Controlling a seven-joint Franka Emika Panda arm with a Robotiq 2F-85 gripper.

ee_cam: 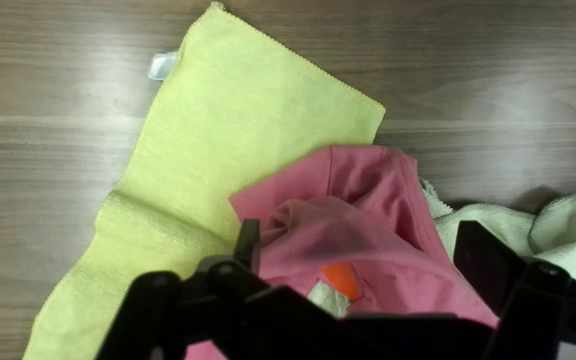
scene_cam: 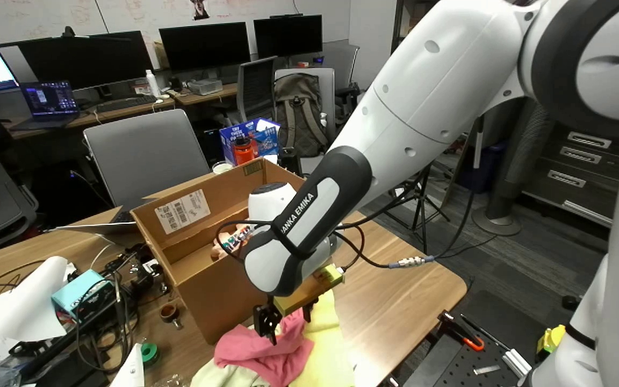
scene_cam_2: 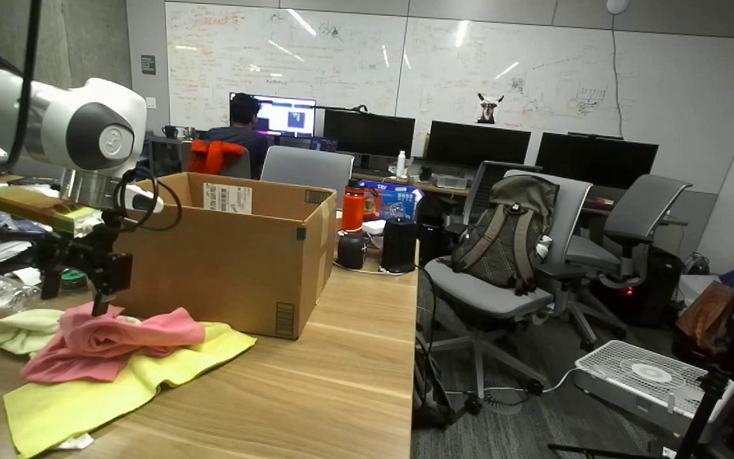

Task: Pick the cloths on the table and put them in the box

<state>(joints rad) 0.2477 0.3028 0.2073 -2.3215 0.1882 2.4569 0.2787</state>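
Office space, whiteboard (scene_cam: 127,16) and a row of monitors (scene_cam: 203,47) at the back, wood table (scene_cam: 395,274) up front. In an exterior view the box (scene_cam: 218,295) stands open-topped just beside the pink cloth (scene_cam: 274,360), I'd guess to keep the carry short. A pinkish thing (scene_cam: 230,240) lies inside it, can't make out what. The gripper (scene_cam: 290,328) points down over the pink cloth, so my read is that's the one to grab.

In an exterior view you get the layering: pink cloth bunched on top, yellow cloth (scene_cam_2: 80,403) and green cloth (scene_cam_2: 20,328) partly under it, all on the table. So taking the top one before the rest makes sense to me. Can't tell if either fingertip is touching its folds.

Wrist view: jaws are wide apart with the pink cloth below them, nothing clamped that I can see. Probably lining up over the bunched part so closing gathers a decent fold. Some orange bit (ee_cam: 342,281) shows through a gap, no idea what.
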